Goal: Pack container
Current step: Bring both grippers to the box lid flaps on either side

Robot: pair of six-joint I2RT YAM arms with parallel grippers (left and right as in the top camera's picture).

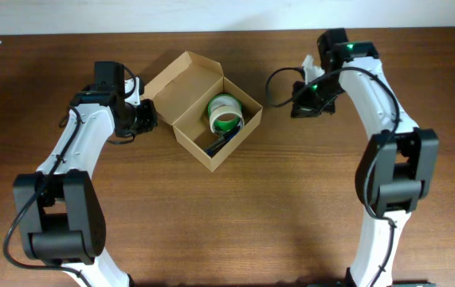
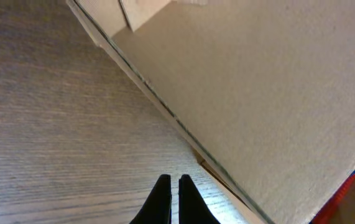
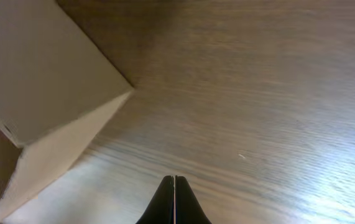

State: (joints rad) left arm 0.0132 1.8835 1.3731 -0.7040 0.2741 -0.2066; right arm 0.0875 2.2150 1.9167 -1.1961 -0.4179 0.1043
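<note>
Nearest your left wrist lens, the left gripper [image 2: 173, 182] shows two black tapered fingertips drawn to a narrow slit with nothing between them, hovering over the table [image 2: 53, 124]. From your right wrist, the right gripper [image 3: 175, 182] has its tips pressed together, also empty. The container [image 1: 194, 134] sits a little toward 12 o'clock from the table's middle, turned diagonally so its corners point roughly to 12, 3, 6 and 9 o'clock. It stands open, its flap lid [image 1: 181, 84] laid back toward 10 o'clock. It is plain tan cardboard, matte and unmarked, with crisp folded edges. Inside you can see two tape rolls [image 1: 225, 114], one white and one green, on the 2 o'clock side, and a dark item [image 1: 221, 143] toward 6 o'clock, too small to identify. Your left gripper is just beside the lid at 9 o'clock, and flat cardboard fills the upper right of that wrist view. A red edge [image 2: 349, 186] shows at 4 o'clock there; you cannot tell what it belongs to. Your right gripper is at 3 o'clock of the box, apart from it, with one box corner at 10 o'clock in its view. The table is brown wood grain with a smooth sheen.
</note>
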